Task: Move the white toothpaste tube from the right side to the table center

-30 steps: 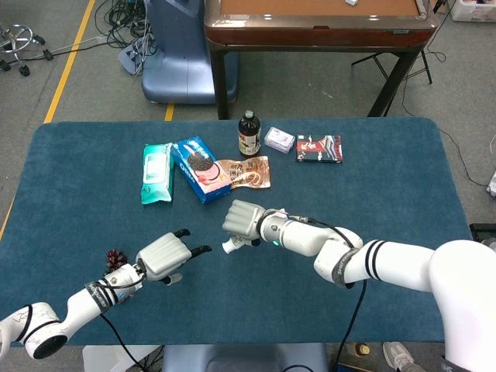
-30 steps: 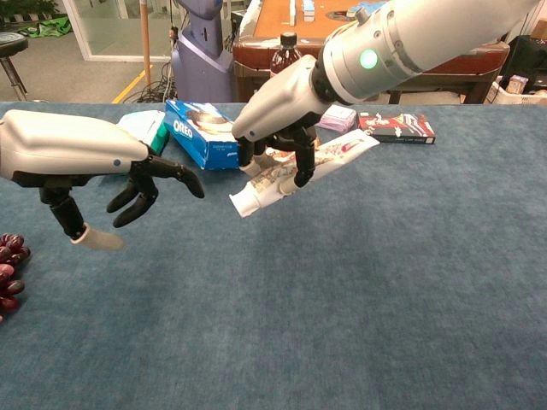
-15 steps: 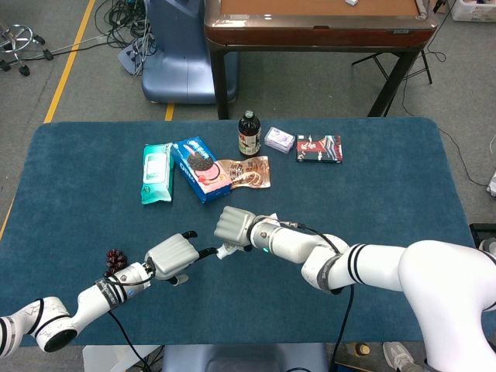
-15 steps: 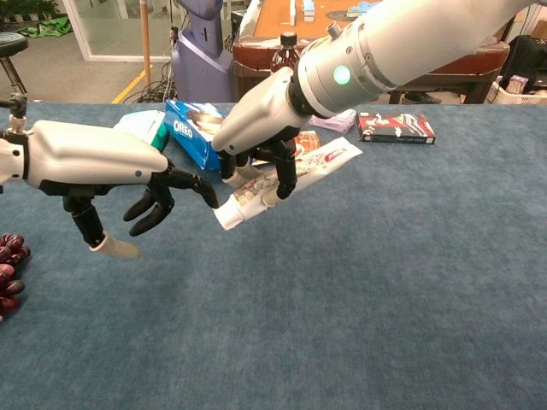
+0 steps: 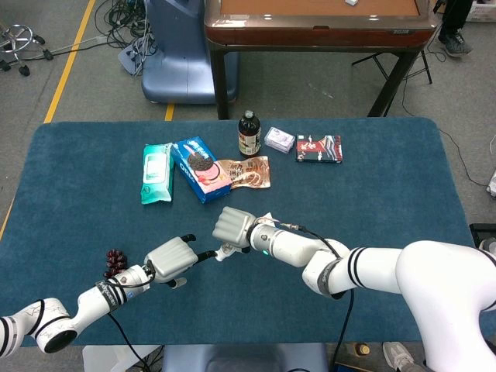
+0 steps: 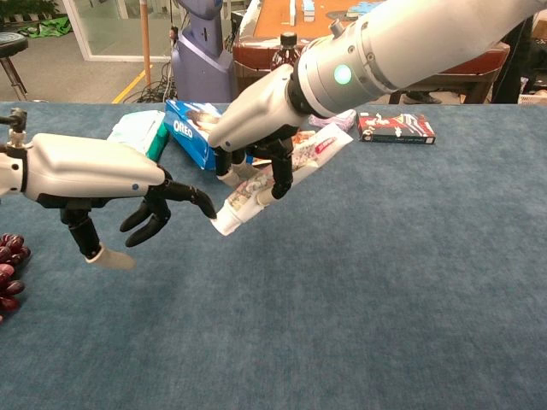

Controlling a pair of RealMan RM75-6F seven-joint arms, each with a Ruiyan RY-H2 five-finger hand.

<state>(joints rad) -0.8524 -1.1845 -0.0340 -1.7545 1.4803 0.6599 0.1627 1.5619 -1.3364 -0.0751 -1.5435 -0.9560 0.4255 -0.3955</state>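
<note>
We see the white, printed toothpaste tube [image 6: 275, 178] held above the blue cloth table [image 5: 372, 201] near its centre, cap end tilted down, gripped around its middle by our right hand [image 6: 256, 154]. Our left hand [image 6: 145, 198] holds nothing, fingers spread, one fingertip just beside the cap, seemingly ready for a handover.

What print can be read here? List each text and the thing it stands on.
"OREO": on the blue cookie box, read in the chest view.
White toothpaste tube, held in the right hand: print too blurred.
Dark bottle, red-and-black box, teal wipes pack: labels too small.
</note>
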